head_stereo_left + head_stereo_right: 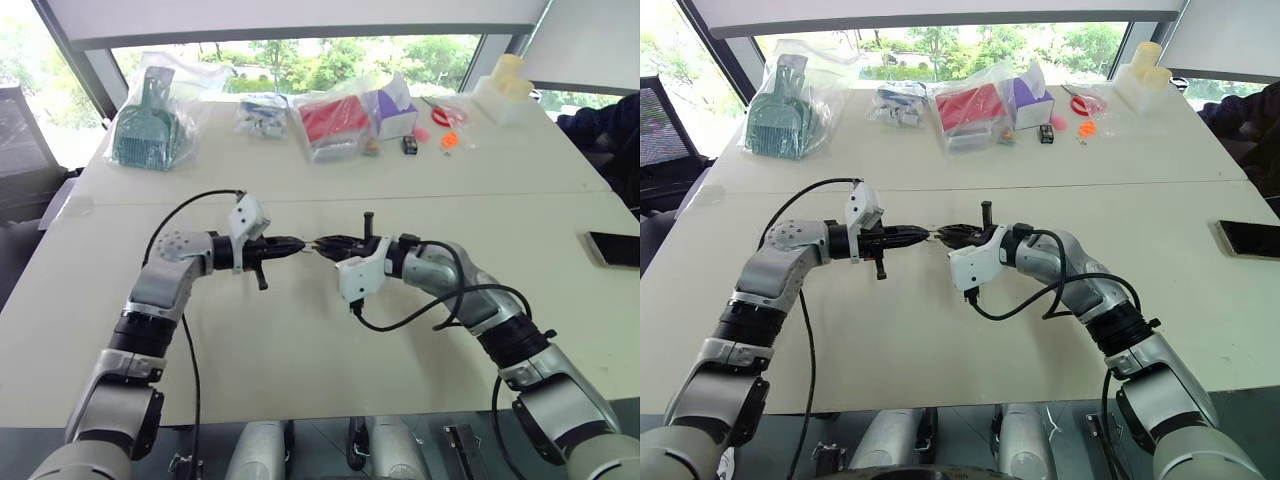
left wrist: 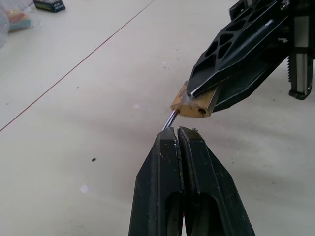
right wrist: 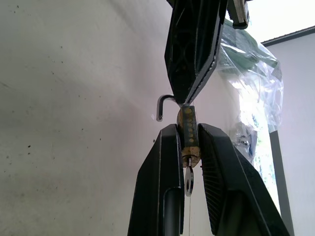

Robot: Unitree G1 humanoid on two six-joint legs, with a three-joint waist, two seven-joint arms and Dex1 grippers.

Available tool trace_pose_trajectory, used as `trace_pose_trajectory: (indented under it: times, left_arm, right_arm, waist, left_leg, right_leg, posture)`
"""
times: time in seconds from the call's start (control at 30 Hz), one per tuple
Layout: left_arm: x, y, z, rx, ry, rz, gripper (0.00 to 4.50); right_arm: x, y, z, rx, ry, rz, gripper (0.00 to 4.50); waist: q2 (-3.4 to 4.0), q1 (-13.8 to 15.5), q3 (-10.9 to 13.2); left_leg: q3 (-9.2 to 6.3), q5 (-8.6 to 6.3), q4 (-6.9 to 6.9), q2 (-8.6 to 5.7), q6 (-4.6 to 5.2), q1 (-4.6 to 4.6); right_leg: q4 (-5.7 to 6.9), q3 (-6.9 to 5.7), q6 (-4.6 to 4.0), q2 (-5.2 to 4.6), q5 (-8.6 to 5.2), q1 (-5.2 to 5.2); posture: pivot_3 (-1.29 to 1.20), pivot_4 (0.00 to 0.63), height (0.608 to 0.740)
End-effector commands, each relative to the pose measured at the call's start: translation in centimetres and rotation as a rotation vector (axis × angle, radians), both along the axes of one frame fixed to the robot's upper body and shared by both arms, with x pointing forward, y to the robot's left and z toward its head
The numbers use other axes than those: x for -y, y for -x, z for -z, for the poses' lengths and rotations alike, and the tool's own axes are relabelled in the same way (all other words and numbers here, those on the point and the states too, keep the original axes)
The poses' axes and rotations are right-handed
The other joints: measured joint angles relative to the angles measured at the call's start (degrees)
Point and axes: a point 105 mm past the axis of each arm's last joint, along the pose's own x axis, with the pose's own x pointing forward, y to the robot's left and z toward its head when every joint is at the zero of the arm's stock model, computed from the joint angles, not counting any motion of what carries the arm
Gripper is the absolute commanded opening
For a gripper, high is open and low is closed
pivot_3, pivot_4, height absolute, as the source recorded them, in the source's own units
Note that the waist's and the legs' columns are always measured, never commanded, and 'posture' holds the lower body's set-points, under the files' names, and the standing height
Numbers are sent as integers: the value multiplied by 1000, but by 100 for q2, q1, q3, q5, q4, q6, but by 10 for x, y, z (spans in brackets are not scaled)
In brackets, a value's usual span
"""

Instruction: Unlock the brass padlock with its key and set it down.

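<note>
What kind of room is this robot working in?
Probably an office or lab used for testing: a big white table beside a window onto trees, an office chair, and bagged odds and ends lined up along the table's far edge.

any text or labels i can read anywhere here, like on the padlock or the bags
None can be read.
Brass padlock: no stamp or brand legible on its body.
Key: no marking visible.
Small black box with a green label: print too small to read.
Purple carton in a bag: lettering blurred.
</note>
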Motion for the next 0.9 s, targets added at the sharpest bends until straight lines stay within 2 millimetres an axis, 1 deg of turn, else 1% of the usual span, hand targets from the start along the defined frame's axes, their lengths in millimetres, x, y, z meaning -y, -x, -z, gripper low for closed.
trace_pose_trajectory:
  times: [0.03,0.23,0.43,0.53,0.73,0.8,0.9]
  left_arm:
    - [0,-6,-10,54,4,-4,81]
    - [-1,-10,-10,62,16,-25,81]
    - [-3,-10,-9,62,23,-38,81]
    - [-11,-9,-9,64,15,-58,81]
    - [-36,-2,-9,62,9,-132,81]
    - [-41,1,-8,57,10,-153,81]
    - [-46,7,-9,55,27,-179,81]
  right_arm:
    - [-3,5,-19,46,-55,-26,326]
    - [-4,4,-21,47,-59,-28,326]
    - [-5,4,-22,52,-60,-32,326]
    - [-4,1,-18,46,-57,-26,326]
    - [1,-19,-6,44,-64,30,326]
    - [1,-23,1,40,-54,35,326]
    - [1,-27,18,10,-17,34,326]
  waist:
    - [0,1,0]
    - [0,2,0]
    - [0,0,0]
    - [0,1,0]
    - [0,-55,0]
    - [0,-75,0]
    - [0,-85,0]
  left_leg:
    - [0,0,0,0,0,0]
    - [0,0,0,0,0,0]
    - [0,0,0,0,0,0]
    - [0,0,0,1,0,0]
    - [0,0,-1,5,-1,2]
    - [0,1,-1,7,-2,3]
    - [-2,1,-1,8,-2,2]
  right_leg:
    - [0,0,0,0,0,0]
    - [0,0,0,0,0,0]
    - [0,0,0,0,0,0]
    - [0,0,0,0,0,0]
    - [1,0,0,0,0,0]
    - [2,0,0,0,0,0]
    - [2,1,0,-2,0,0]
  posture:
    - [0,150,740]
    - [0,150,740]
    - [0,150,740]
    - [0,150,740]
    - [0,150,740]
    - [0,150,740]
    - [0,150,740]
